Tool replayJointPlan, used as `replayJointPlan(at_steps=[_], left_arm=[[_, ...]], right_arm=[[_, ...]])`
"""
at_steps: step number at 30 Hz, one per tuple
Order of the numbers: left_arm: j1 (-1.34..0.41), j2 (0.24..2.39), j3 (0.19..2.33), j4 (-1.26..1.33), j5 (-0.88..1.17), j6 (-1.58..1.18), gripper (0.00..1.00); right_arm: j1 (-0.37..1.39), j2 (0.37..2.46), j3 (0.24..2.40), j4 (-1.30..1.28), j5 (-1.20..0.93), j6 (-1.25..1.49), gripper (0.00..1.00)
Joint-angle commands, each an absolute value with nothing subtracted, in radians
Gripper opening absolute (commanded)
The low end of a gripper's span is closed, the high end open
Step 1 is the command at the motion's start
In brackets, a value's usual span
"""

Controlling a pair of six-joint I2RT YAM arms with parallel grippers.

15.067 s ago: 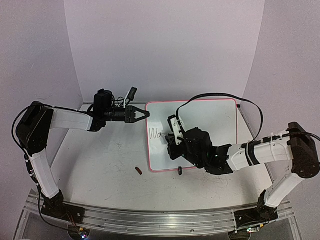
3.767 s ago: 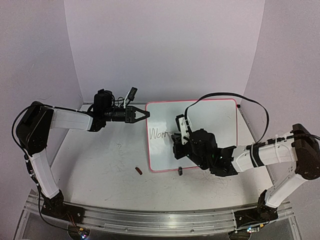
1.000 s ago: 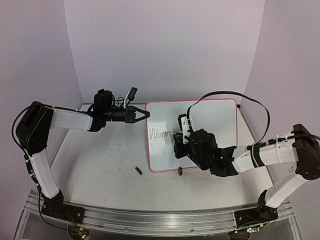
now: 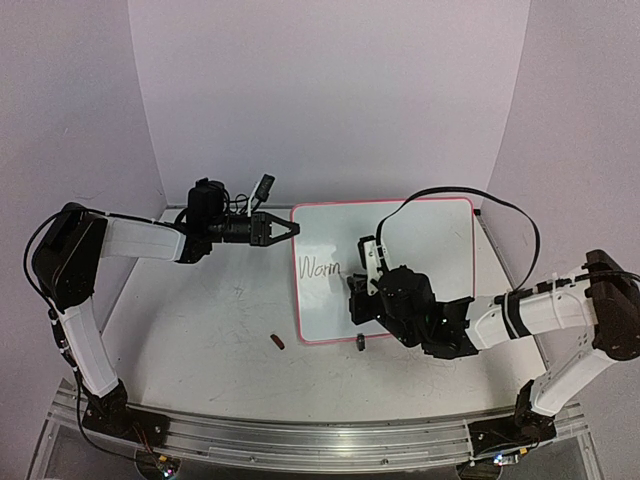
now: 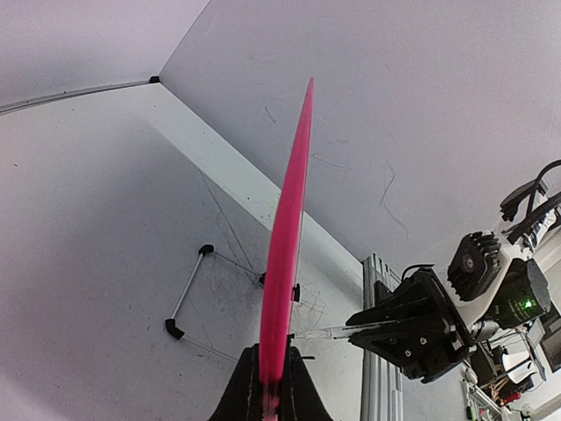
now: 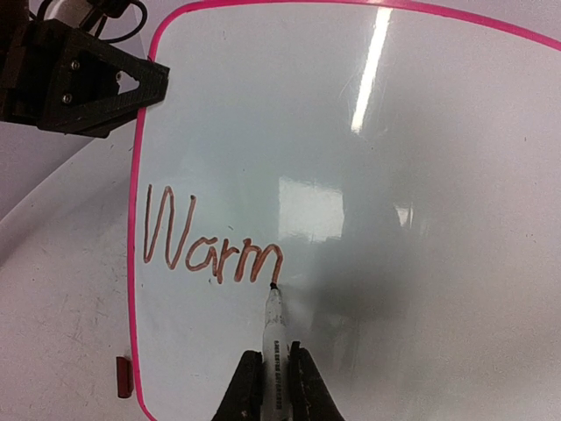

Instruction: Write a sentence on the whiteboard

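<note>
The whiteboard (image 4: 430, 240) has a red-pink frame and the word "Warm" (image 4: 318, 268) in brown-red at its left side. My left gripper (image 4: 290, 228) is shut on the board's left edge; the left wrist view shows the frame (image 5: 294, 202) edge-on between my gripper's (image 5: 272, 390) jaws. My right gripper (image 6: 274, 386) is shut on a white marker (image 6: 274, 338). The marker's tip touches the board at the foot of the last "m" (image 6: 263, 260). In the top view the right gripper (image 4: 358, 297) hangs over the board's lower left part.
A red marker cap (image 4: 278, 342) lies on the grey table left of the board's near corner; it also shows in the right wrist view (image 6: 124, 376). A small black clip foot (image 4: 360, 343) sits at the board's near edge. Purple walls stand close behind and at both sides.
The writing has grown from "Wa" to "Warm". My right gripper has moved right along the line with the marker. The left arm and the board have not moved.
</note>
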State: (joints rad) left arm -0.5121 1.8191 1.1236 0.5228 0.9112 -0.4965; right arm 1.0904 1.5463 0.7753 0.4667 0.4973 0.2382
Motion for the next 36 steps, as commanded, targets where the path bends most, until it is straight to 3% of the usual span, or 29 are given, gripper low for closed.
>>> replayJointPlan(at_steps=[1,36], left_arm=[[-0.533,1.790,1.130,0.497,0.915,-0.515,0.00],[-0.534,1.795,1.130,0.497,0.912,-0.513,0.00]], right_arm=[[1.089,1.538,0.772,0.419,0.537,0.242,0.00],[1.073,1.372,0.808,0.473,0.456,0.014,0.00]])
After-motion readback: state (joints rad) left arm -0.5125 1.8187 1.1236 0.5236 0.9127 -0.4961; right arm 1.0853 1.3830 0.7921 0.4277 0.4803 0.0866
